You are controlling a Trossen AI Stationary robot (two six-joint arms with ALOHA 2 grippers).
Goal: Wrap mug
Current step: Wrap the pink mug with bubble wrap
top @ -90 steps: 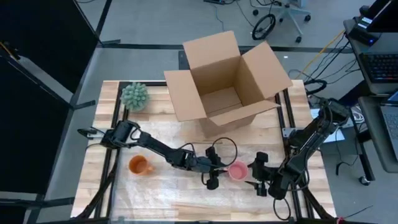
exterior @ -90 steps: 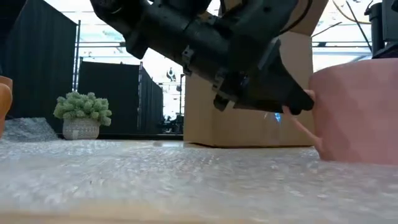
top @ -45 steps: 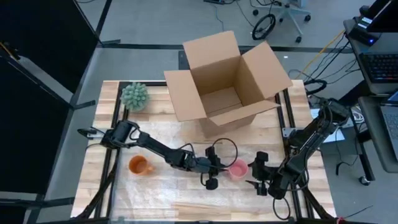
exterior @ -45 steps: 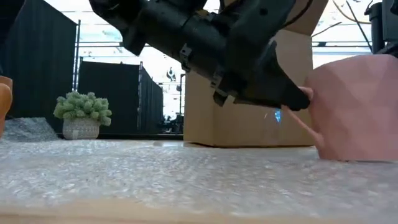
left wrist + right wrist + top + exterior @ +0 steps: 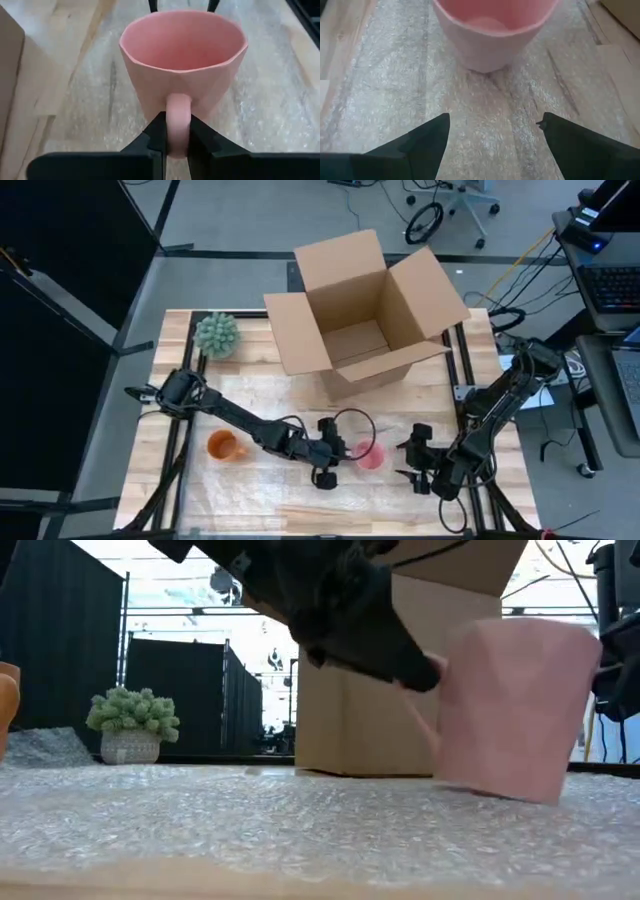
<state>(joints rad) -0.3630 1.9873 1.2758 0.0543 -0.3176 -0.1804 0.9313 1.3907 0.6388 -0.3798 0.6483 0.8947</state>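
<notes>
A pink mug [image 5: 369, 456] stands on a sheet of bubble wrap [image 5: 250, 490] near the table's front middle, its mouth up [image 5: 183, 40]. In the low view the pink mug [image 5: 515, 710] is tilted. My left gripper [image 5: 346, 452] is at the mug's left side, shut on its handle. My right gripper [image 5: 408, 464] waits open just right of the mug [image 5: 492, 35], with the wrap between its fingers [image 5: 430, 137]. My left gripper [image 5: 178, 142] pinches the mug's handle [image 5: 178, 112] between its two fingers [image 5: 157, 135], one on each flat side of the loop. It comes slanting down from the table's left [image 5: 425, 670]. The mug leans, its lower edge [image 5: 545, 798] on the bubble wrap.
An orange mug [image 5: 222, 445] stands on the wrap at the left. A small potted plant [image 5: 216, 334] is at the far left. An open cardboard box [image 5: 360, 305] takes up the far middle. Bare wrap [image 5: 250, 830] lies toward the near edge.
My left gripper has drawn back toward the table's left and a little toward the near edge, still shut on the handle. The pink mug has slid with it along the wrap, away from my right gripper, and has tipped from upright to leaning.
</notes>
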